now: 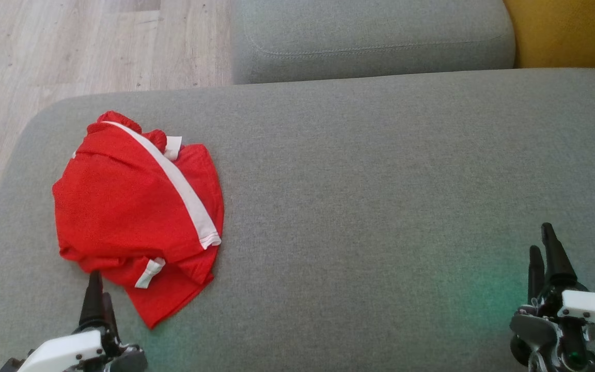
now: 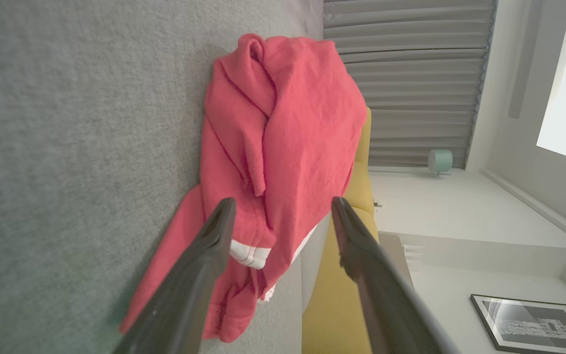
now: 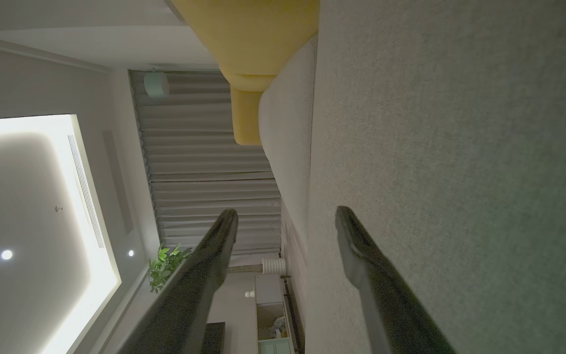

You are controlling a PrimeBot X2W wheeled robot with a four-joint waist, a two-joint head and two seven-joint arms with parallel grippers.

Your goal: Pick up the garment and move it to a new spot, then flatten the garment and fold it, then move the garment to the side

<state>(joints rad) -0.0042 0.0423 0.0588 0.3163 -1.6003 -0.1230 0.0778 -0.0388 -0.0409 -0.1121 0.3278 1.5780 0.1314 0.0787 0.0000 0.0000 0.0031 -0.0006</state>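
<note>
A crumpled red garment (image 1: 122,206) with a white stripe and white cuffs lies on the left part of the grey seat cushion (image 1: 380,181). My left gripper (image 1: 98,284) is just at the garment's near edge, turned on its side, open and holding nothing. In the left wrist view the garment (image 2: 288,123) sits right beyond the spread fingers of that gripper (image 2: 283,201), with a white cuff near one fingertip. My right gripper (image 1: 541,238) hovers open over bare cushion at the lower right, far from the garment; its fingers (image 3: 361,255) frame grey fabric and the room beyond.
A second grey cushion (image 1: 370,36) lies behind the seat, with a yellow cushion (image 1: 566,31) at the far right. Wooden floor (image 1: 70,46) lies past the seat's rounded left edge, close to the garment. The middle and right of the seat are bare fabric.
</note>
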